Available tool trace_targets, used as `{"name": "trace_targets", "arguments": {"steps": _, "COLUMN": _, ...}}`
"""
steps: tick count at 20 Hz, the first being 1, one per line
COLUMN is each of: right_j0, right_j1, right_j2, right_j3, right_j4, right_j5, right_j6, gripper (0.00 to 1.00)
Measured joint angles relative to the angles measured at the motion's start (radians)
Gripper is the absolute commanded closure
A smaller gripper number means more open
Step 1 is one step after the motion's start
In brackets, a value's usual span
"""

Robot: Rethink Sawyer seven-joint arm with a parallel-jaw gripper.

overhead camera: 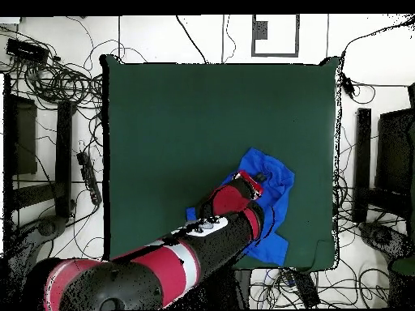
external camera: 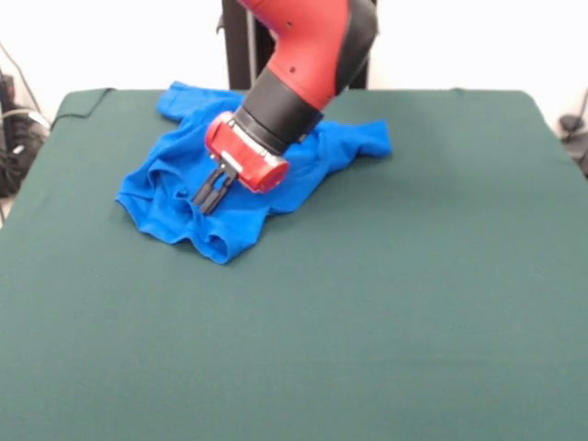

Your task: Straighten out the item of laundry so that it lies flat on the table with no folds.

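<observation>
The royal-blue T-shirt [external camera: 248, 175] lies crumpled with several folds on the far left part of the dark green table [external camera: 386, 303]. One sleeve [external camera: 367, 138] sticks out to the right. My gripper [external camera: 208, 197] points down and to the left, its tips on the shirt's middle folds. The fingers [external camera: 217, 184] stand close together, shut; I cannot tell whether cloth is pinched between them. In the overhead view the shirt [overhead camera: 278, 202] lies near the table's lower right corner, partly hidden under my arm, with the gripper [overhead camera: 261, 176] over its upper part.
The table [overhead camera: 203, 113] stretches wide beyond the shirt. The shirt lies close to the table's edge on the robot's side [overhead camera: 308, 263]. Cables and equipment [overhead camera: 57, 81] lie on the floor around the table.
</observation>
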State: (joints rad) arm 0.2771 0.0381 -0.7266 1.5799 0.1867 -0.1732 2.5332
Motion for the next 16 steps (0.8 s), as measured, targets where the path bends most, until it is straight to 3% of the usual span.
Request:
{"name": "trace_targets", "arguments": {"steps": 7, "right_j0": -0.012, "right_j1": -0.023, "right_j2": 0.005, "right_j3": 0.0, "right_j4": -0.004, "right_j5": 0.012, "right_j6": 0.0, "gripper": 1.0}}
{"name": "trace_targets", "arguments": {"steps": 16, "right_j0": 0.128, "right_j1": -0.047, "right_j2": -0.077, "right_j3": -0.009, "right_j4": -0.04, "right_j5": 0.156, "right_j6": 0.0, "gripper": 1.0}}
